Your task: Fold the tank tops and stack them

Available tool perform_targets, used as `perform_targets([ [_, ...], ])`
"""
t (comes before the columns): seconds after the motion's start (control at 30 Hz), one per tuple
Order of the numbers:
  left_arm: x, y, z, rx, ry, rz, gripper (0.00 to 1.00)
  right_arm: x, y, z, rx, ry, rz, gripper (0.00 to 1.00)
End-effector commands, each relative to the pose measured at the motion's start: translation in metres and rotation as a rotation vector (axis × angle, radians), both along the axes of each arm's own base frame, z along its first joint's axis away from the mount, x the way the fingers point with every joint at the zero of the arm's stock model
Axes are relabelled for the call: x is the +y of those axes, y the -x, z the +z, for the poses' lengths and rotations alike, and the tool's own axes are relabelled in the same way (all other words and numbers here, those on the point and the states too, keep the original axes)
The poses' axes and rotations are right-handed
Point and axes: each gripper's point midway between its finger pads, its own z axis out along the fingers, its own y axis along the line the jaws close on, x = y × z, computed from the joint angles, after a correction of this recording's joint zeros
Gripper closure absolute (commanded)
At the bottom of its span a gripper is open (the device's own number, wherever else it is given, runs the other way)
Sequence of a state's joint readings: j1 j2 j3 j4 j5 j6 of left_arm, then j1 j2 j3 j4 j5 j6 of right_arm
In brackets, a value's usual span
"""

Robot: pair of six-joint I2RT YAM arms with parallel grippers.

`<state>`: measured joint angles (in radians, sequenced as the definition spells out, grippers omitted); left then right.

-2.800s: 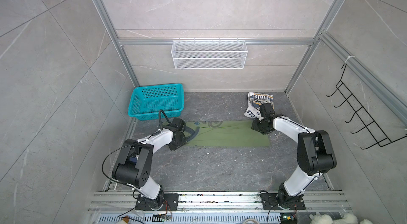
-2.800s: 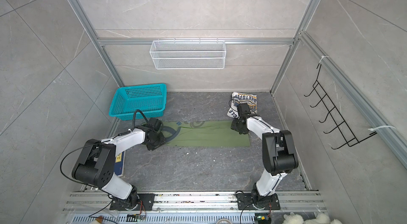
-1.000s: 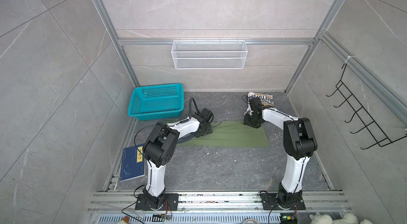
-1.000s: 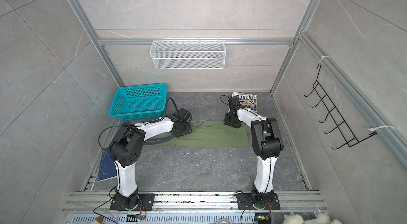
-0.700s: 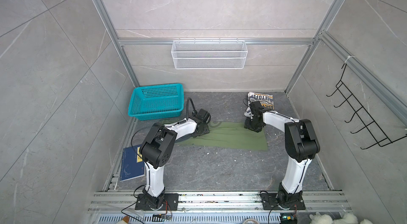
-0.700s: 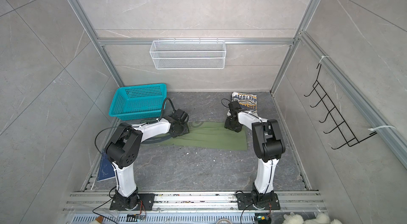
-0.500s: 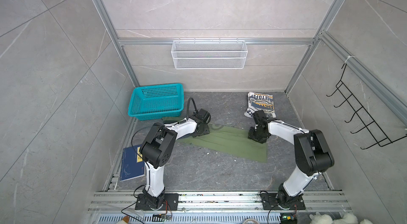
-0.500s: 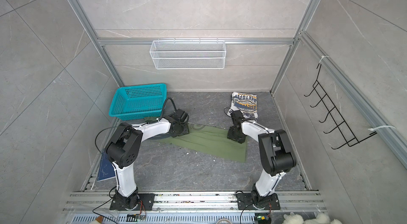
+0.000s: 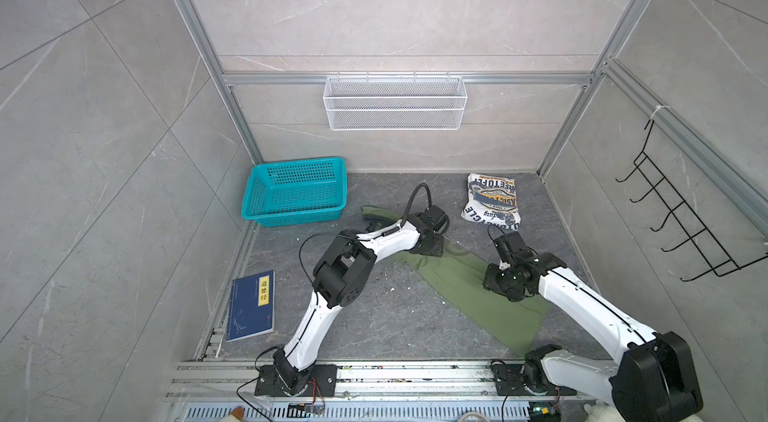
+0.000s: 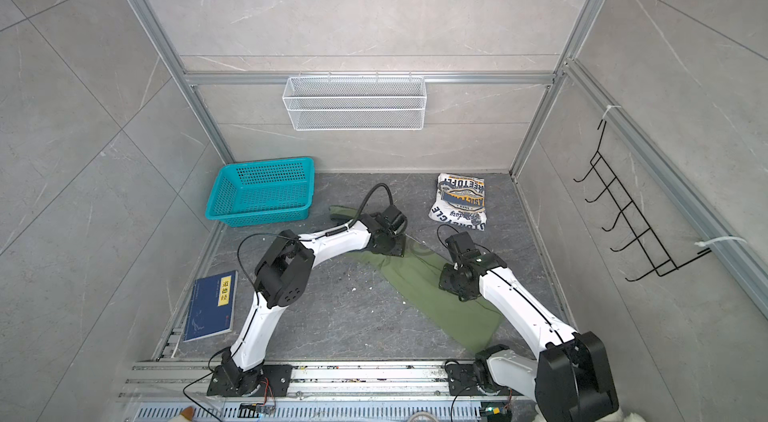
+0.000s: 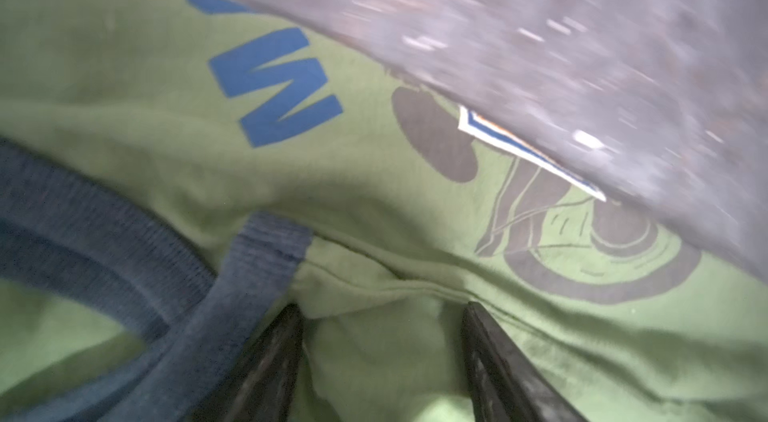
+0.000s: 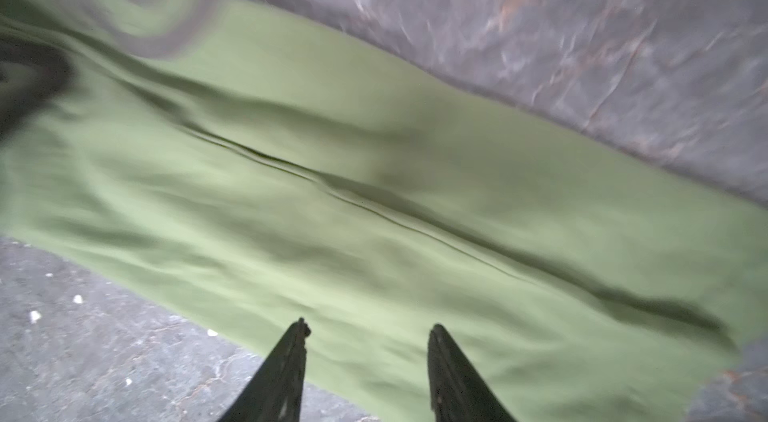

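The olive green tank top lies flat in a long diagonal strip on the dark floor. Its grey-trimmed neck end is at the back left. My left gripper is open and its tips press down near the printed badge. A soft fold of green cloth bulges between its fingers. My right gripper is open too, tips held above the plain green middle. The white tank top lies folded at the back right, apart from both grippers.
A teal basket stands at the back left. A dark blue book lies by the left wall. A wire shelf hangs on the back wall and a black hook rack on the right wall.
The olive top has swung from lying crosswise to a diagonal, its right end now near the front. My right gripper came forward with it. The left gripper moved far to the right.
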<state>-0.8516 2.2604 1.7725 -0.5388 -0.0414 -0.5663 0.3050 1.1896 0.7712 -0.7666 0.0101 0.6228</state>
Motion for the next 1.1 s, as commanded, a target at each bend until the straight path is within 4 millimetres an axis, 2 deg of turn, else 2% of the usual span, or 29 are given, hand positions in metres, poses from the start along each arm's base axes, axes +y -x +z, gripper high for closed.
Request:
perform_targets([
  [0.0,0.011,0.016,0.012,0.038,-0.045,-0.027,0.36,-0.003,-0.009,0.0,0.012,0.061,0.04,0.5],
  [0.1,0.037,0.013,0.042,-0.018,-0.051,0.061,0.35,0.001,-0.02,-0.012,0.022,0.067,0.061,0.5],
  [0.17,0.066,0.011,0.058,-0.035,-0.056,0.155,0.35,0.003,-0.022,-0.021,0.04,0.069,0.072,0.5],
  [0.23,0.101,0.006,0.065,-0.037,-0.058,0.267,0.35,0.006,-0.023,-0.028,0.049,0.069,0.08,0.49],
  [0.37,0.177,-0.008,0.054,-0.01,-0.048,0.453,0.35,0.009,-0.019,-0.039,0.073,0.08,0.104,0.5],
  [0.6,0.245,-0.035,0.037,0.004,-0.13,0.595,0.35,0.009,-0.014,-0.05,0.089,0.094,0.119,0.49],
  [0.67,0.263,-0.041,0.035,-0.006,-0.145,0.674,0.29,0.01,-0.012,-0.053,0.096,0.094,0.121,0.5],
  [0.9,0.248,-0.075,0.033,-0.038,0.026,0.712,0.28,0.016,-0.01,-0.062,0.11,0.073,0.127,0.5],
  [1.07,0.253,-0.08,0.019,-0.003,-0.024,0.761,0.33,0.015,-0.01,-0.062,0.111,0.078,0.132,0.5],
])
